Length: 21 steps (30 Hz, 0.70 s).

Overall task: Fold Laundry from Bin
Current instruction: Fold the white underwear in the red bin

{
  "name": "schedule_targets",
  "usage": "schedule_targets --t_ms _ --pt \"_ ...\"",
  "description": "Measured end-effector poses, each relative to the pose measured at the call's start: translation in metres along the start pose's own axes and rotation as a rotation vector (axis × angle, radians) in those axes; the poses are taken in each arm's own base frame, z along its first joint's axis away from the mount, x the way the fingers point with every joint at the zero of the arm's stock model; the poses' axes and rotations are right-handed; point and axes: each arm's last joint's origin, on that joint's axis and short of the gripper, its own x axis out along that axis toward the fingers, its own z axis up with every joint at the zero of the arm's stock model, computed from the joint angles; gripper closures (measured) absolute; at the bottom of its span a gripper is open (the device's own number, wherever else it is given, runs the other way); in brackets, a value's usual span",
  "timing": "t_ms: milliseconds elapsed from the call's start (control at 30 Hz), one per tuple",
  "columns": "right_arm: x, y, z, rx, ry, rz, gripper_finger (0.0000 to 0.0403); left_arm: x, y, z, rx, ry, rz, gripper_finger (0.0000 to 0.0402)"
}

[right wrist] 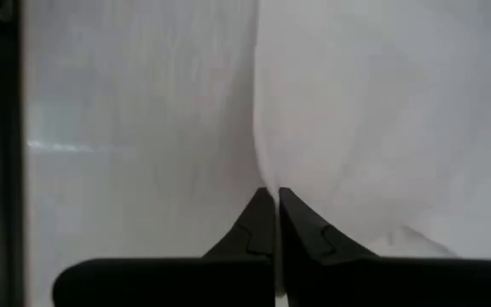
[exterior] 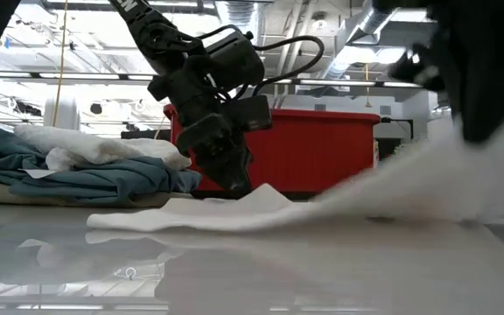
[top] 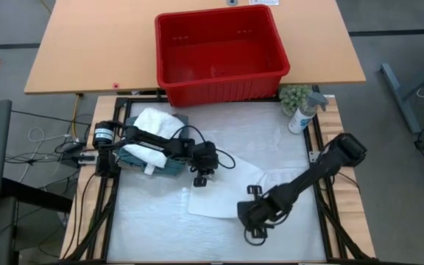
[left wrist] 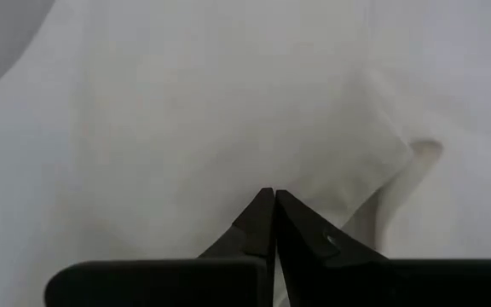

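A white garment (top: 230, 188) lies spread on the white work surface. My left gripper (top: 199, 179) is shut at its left edge, low over the table. My right gripper (top: 253, 221) is shut on its near edge and stands higher. In the low view the cloth (exterior: 339, 206) rises from the table toward the right gripper. A dark teal garment (top: 164, 163) with another white one (top: 157, 121) on top lies heaped at the far left. The red bin (top: 219, 51) stands on the wooden table beyond. My left gripper pinches the white garment at its left edge (exterior: 254, 194) between the two shut fingertips (left wrist: 262, 213), slanting down from the left. A small peak of cloth stands up beside the tips. The cloth around it lies on the table. My right gripper pinches the garment's near edge (right wrist: 261, 175) between its shut fingers, coming steeply from above. That edge is lifted clear. The cloth slopes down from it, fairly taut, to the part that lies on the table (exterior: 234, 214).
A spray bottle (top: 302, 116) and a small green plant-like thing (top: 294, 96) stand at the far right corner of the work surface. Black frame rails (top: 322, 199) run along its left and right sides. Bare white surface (top: 153, 228) shows at the near left.
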Motion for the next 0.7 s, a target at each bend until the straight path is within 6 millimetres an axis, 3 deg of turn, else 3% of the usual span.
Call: schedule_targets --t_ms 167,267,700 --pt "-0.032 -0.027 0.01 0.14 -0.063 0.007 0.0378 0.0 0.0 0.0 -0.005 0.0 -0.001 0.0401" --pt "-0.039 -0.047 0.014 0.248 -0.046 -0.014 0.0378 0.0 -0.001 0.0 -0.008 0.0 -0.003 0.0401" --pt "-0.013 -0.107 0.007 0.552 0.051 -0.112 0.0378 0.001 -0.002 -0.001 -0.006 0.009 -0.026 0.0402"
